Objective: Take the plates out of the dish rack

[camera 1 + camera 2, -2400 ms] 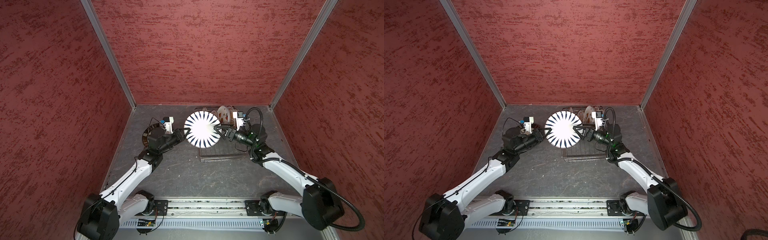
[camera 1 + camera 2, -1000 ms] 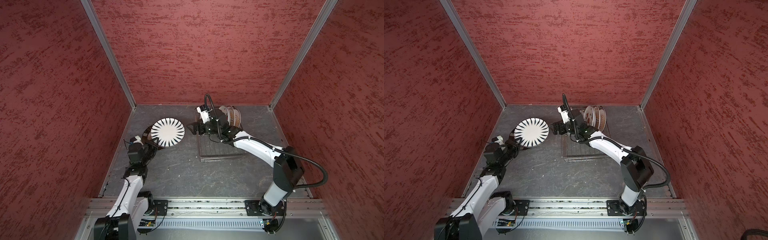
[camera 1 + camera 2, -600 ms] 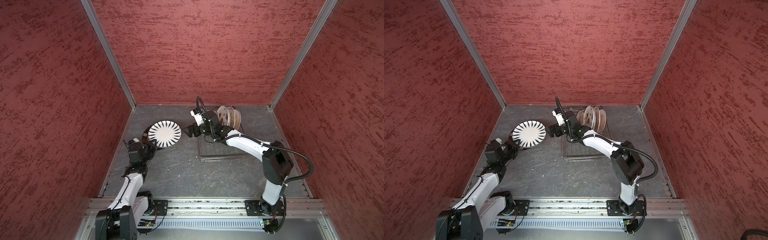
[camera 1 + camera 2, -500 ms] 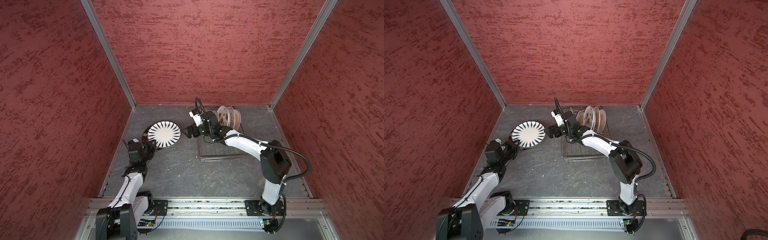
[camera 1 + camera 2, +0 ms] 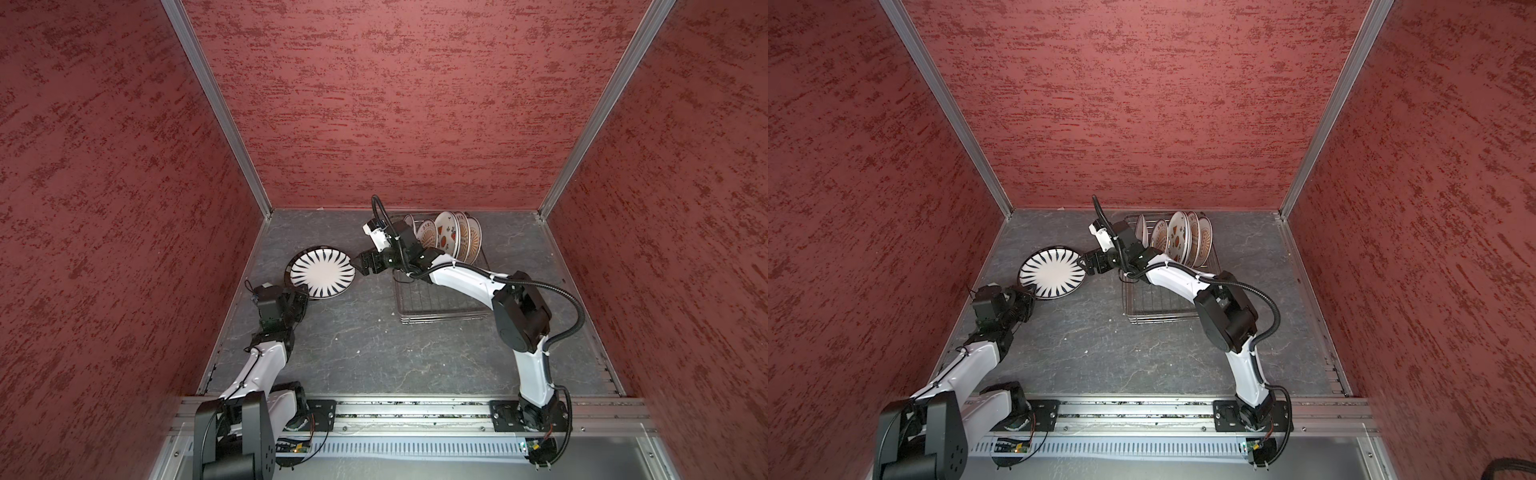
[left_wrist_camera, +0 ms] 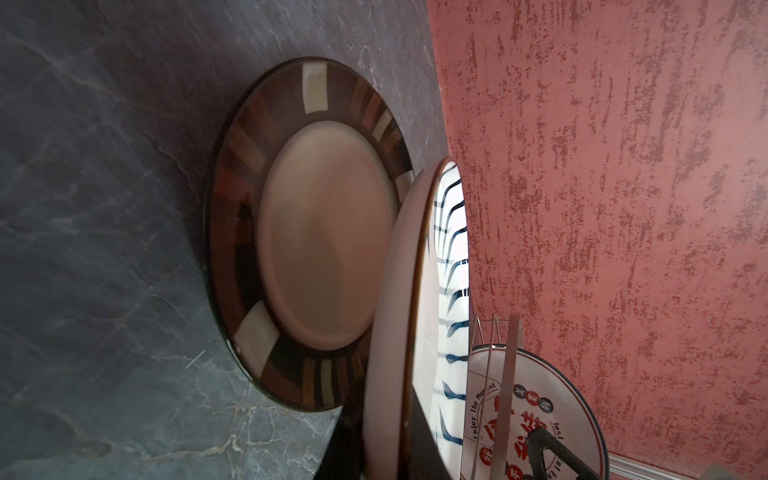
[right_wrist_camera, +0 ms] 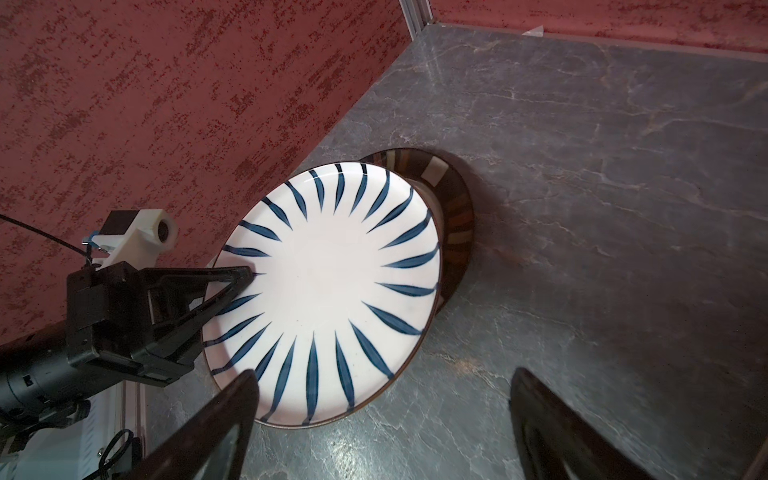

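Tabletop (image 5: 353, 332): brown plate (image 6: 324, 237) under striped plate (image 6: 399, 291), clearest in L-wrist.

High top views look down; wrist cameras closely share striped plate (image 7: 332, 270).

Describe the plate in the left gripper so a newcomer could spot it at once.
In both top views, look left of the dish rack on the grey tabletop. There the left gripper pinches the rim of a white plate, partly over a flat brown-rimmed plate. It alone has dark blue radial stripes; the racked plates carry red and orange prints.
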Controlling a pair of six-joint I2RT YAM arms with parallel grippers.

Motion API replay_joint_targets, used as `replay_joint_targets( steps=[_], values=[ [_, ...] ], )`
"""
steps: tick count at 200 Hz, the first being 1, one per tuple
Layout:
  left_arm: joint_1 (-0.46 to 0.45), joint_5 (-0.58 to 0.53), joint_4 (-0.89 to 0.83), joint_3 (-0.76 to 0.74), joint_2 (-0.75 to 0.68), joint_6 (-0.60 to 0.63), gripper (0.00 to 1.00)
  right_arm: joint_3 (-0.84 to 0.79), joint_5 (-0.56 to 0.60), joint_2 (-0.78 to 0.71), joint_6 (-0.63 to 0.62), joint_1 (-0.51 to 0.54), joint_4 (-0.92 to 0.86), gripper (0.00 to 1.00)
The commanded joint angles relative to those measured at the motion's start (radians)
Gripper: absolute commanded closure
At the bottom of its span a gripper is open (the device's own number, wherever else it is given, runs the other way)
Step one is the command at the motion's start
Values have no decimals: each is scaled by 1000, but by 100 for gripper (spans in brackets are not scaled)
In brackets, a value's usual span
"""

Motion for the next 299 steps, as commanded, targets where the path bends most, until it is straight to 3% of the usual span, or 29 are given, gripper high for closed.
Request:
replay_joint_targets(
  steps=[1,90,185,237,268,299],
  values=[
    [9,-13,165,25,5,-8,95,54,-19,38,-10,9,-11,5],
    [25,-3,213,49,113,-9,95,149,-3,119,-17,14,-68,6],
    [7,-110,176,75,154,12,93,193,-7,161,-31,15,-80,6],
    [3,-103,196,95,215,8,90,206,-10,173,-39,15,-82,6],
    [3,-108,196,106,248,6,85,216,-8,182,-42,15,-80,6],
    [1,-132,165,116,262,8,74,225,-12,190,-46,15,-87,6]
  ],
)
